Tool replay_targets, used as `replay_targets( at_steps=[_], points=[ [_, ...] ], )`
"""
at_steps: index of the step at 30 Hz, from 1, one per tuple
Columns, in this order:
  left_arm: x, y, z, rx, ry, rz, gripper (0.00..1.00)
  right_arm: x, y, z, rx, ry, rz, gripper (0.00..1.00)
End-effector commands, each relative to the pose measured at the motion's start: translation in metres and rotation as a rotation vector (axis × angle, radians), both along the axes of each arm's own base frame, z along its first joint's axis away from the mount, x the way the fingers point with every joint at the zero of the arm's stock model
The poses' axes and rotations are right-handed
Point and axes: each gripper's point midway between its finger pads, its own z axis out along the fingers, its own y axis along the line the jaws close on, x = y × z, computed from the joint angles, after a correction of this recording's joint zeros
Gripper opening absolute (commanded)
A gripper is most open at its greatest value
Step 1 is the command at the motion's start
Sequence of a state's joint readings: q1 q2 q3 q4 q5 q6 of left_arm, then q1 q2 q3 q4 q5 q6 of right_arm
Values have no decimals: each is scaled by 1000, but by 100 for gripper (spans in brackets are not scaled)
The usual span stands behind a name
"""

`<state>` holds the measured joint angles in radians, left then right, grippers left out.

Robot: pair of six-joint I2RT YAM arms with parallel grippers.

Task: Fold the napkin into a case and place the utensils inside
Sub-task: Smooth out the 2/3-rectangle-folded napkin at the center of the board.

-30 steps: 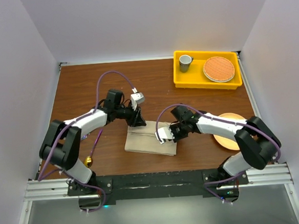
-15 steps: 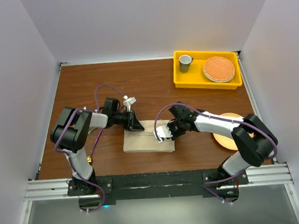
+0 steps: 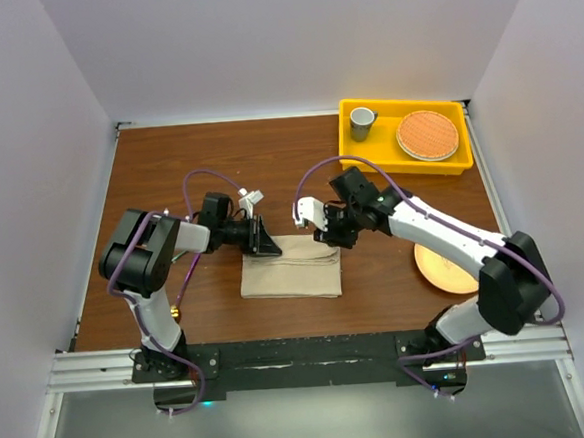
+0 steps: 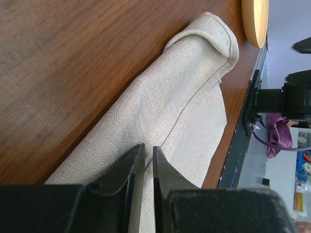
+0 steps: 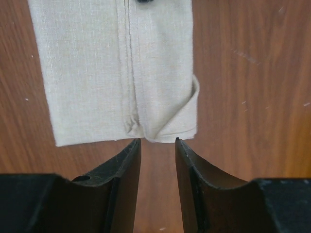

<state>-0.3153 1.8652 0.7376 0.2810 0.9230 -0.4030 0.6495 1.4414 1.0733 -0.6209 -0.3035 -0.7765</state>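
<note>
Napkin folded into a long strip, flat on the wooden table between the arms. Left gripper a mere slit apart, pinching the cloth's folded flap at its front edge, left of the middle. Right gripper partly spread, empty, just off the napkin's right end.

The table is viewed from high behind; the napkin (shared by all views) is framed closely from both wrists.

wooden table with cloth and dishes
a folded beige napkin lies front-centre, a yellow tray in the far right corner, a peach plate near the right edge.
</note>
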Motion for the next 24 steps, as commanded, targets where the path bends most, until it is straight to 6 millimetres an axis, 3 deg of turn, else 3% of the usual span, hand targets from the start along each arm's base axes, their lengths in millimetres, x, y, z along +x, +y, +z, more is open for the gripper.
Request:
replay_targets(
  at_steps=[1, 6, 10, 13, 20, 24],
  points=[
    [-5, 10, -26, 84, 43, 46, 18, 10, 1, -19, -19, 145, -274, 38],
    [-6, 11, -27, 84, 41, 42, 18, 30, 1, -33, -47, 130, -378, 39],
    [-6, 11, -26, 85, 37, 43, 18, 33, 1, -48, -75, 145, -387, 37],
    [-6, 12, -26, 88, 35, 47, 18, 30, 1, -53, -76, 158, -378, 31],
    [-5, 11, -26, 87, 40, 58, 18, 28, -5, -61, -103, 148, -360, 0],
    [-5, 11, -27, 88, 42, 60, 18, 21, -7, -66, -109, 168, -351, 0]
  ],
)
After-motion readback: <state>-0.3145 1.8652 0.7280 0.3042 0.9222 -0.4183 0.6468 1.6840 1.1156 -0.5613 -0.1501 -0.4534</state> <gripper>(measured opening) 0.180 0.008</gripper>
